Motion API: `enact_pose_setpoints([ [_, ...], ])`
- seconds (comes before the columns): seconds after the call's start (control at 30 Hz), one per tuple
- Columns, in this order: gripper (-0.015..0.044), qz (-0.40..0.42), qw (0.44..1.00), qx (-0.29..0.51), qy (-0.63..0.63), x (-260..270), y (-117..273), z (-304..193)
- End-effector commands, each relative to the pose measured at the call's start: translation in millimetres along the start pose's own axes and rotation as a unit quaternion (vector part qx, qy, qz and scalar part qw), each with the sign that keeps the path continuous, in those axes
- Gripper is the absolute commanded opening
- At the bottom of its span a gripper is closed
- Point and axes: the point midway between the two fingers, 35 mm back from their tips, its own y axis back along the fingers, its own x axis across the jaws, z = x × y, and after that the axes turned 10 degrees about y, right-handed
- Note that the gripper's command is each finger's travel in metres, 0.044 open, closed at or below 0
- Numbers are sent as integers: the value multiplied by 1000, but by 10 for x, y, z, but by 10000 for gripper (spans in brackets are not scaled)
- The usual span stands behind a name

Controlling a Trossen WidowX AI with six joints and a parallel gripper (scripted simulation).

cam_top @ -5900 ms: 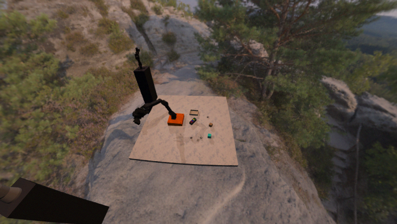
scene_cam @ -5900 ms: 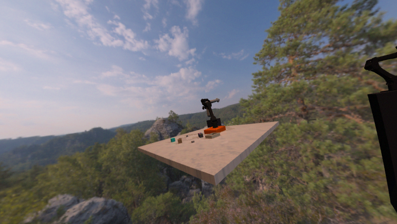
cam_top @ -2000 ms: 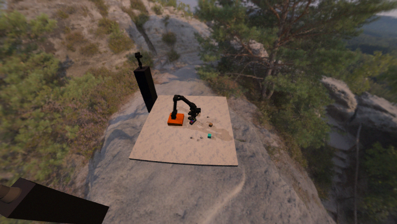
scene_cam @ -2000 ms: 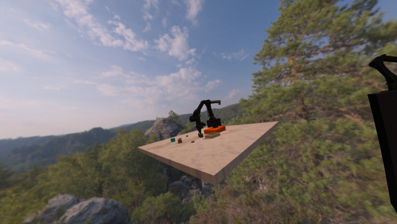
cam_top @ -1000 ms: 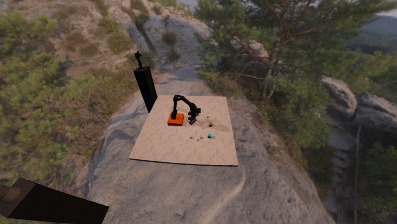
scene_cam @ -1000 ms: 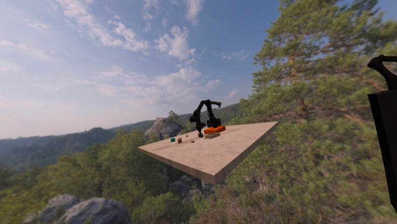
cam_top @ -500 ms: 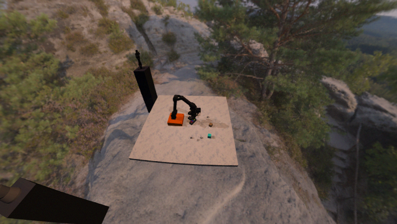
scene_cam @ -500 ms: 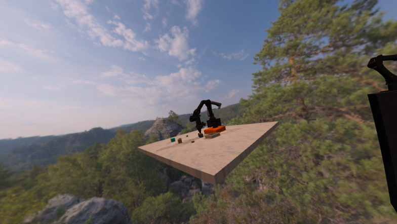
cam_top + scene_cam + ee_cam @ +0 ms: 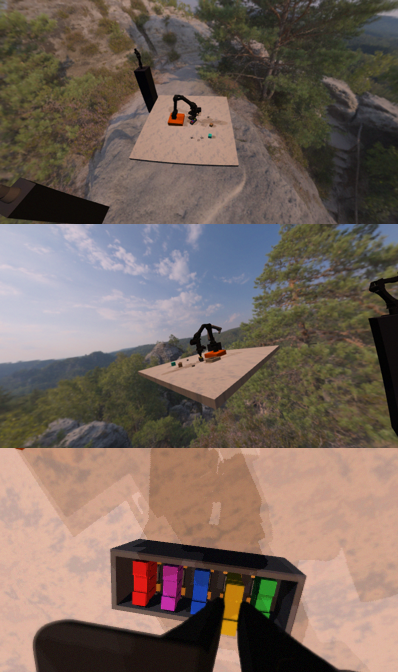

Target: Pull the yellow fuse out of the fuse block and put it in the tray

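In the wrist view the dark fuse block lies on the mottled tan table top, a long open box with five fuses standing in a row. Far to the left of the fingers stands the red fuse, then the magenta fuse, then the blue fuse, which is just beside the left finger; whether the finger's tip touches it cannot be told from this angle. The gripper is clamped on the yellow fuse, one black finger on each side of it, the right finger pressing its other face. The yellow fuse sits taller in the frame than its neighbours, its lower end reaching past the block's near wall between the fingertips and a darker empty-looking slot showing behind its top; whether it is fully clear of the block cannot be told. Just right of the right finger stands the green fuse, near the block's right end wall. In the top view the arm bends from its orange base down to the block, with a small brown cube and a teal cube farther right, well apart from the fingers. In the exterior view a shallow tan tray lies just beside the gripper.
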Motion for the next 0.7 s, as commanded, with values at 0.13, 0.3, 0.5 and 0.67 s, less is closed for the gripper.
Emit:
enact_pose_setpoints([
  [0.13, 0, -1, 1000, 2, 2, -5, 52, -12],
  [0.3, 0, -1, 1000, 2, 2, -5, 76, -12],
  [0.5, 0, -1, 1000, 2, 2, -5, 105, -11],
  [0.67, 0, -1, 1000, 2, 2, -5, 130, -10],
])
